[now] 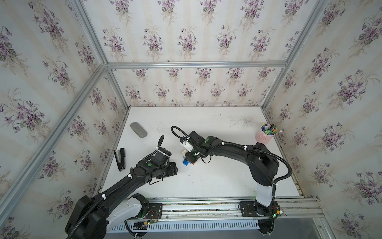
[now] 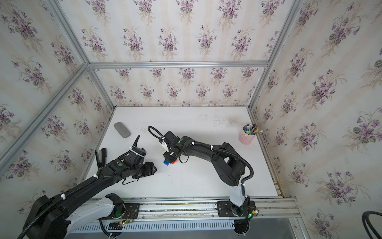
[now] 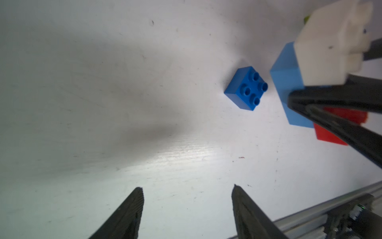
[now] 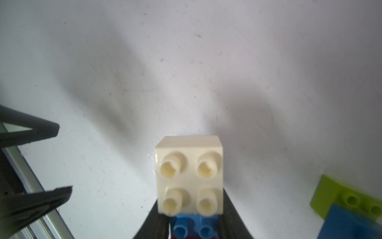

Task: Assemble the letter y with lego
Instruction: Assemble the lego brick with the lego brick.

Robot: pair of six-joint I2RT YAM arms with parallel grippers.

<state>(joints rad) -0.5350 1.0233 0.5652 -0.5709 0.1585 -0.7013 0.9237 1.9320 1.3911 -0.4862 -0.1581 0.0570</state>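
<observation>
My right gripper point(image 1: 191, 157) is shut on a light blue brick point(image 3: 289, 82) that carries a white brick point(image 4: 189, 175) and a red brick point(image 3: 328, 134), held just above the table. A loose dark blue brick point(image 3: 246, 89) sits studs up on the table point(image 1: 206, 182) beside that cluster, seen in both top views point(image 2: 166, 162). A lime green brick point(image 4: 330, 194) lies nearby with another dark blue brick point(image 4: 351, 223) against it. My left gripper point(image 3: 188, 188) is open and empty, a short way from the loose dark blue brick and pointing at it.
A grey oval pad point(image 1: 138, 130) and a black stapler point(image 1: 120, 159) lie at the left. A pink cup of pens point(image 1: 265, 135) stands at the back right. Aluminium rails point(image 1: 206, 204) run along the front edge; papered walls close three sides.
</observation>
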